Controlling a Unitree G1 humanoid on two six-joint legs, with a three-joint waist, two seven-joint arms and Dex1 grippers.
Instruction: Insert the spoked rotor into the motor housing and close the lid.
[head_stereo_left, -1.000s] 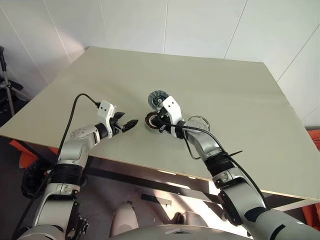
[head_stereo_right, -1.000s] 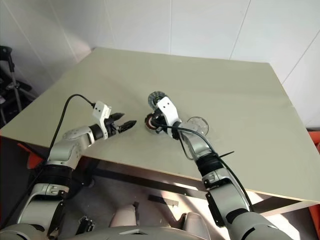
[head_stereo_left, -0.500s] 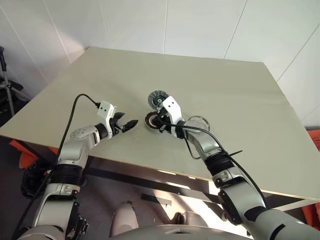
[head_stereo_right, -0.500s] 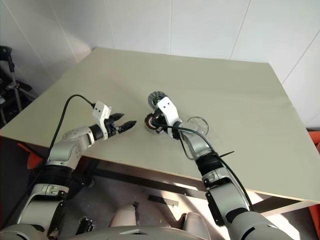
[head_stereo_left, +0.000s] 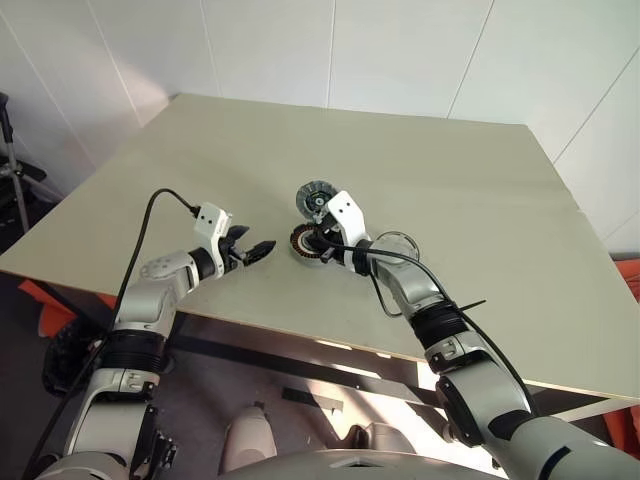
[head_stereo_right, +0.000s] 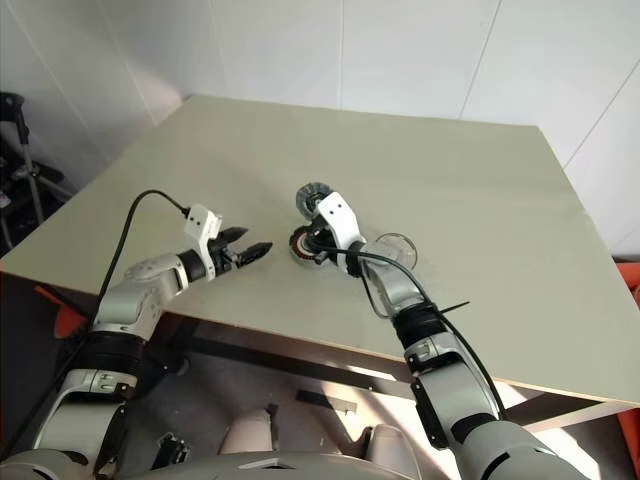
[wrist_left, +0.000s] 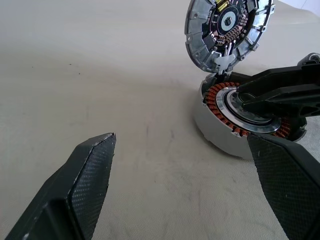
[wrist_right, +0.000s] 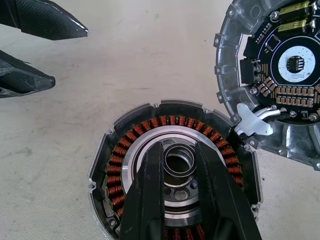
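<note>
The motor housing (wrist_right: 115, 165), a round cup with a copper-orange winding ring and silver centre, sits mid-table (head_stereo_left: 300, 245). Its lid (wrist_right: 280, 75), a round silver cover with a circuit board inside, stands open on a hinge at the housing's far rim. My right gripper (wrist_right: 179, 146) reaches into the housing's centre, shut on a small metal ring (wrist_right: 179, 162). My left gripper (head_stereo_left: 262, 247) hovers open to the left of the housing, holding nothing. The spoked rotor (head_stereo_left: 398, 243), a shiny silver wheel-like disc, lies flat to the right, partly behind my right forearm.
The beige table (head_stereo_left: 450, 170) has its near edge just below both arms and its right edge far off. A white panelled wall stands behind it. A dark stand (head_stereo_left: 10, 170) is on the floor at the far left.
</note>
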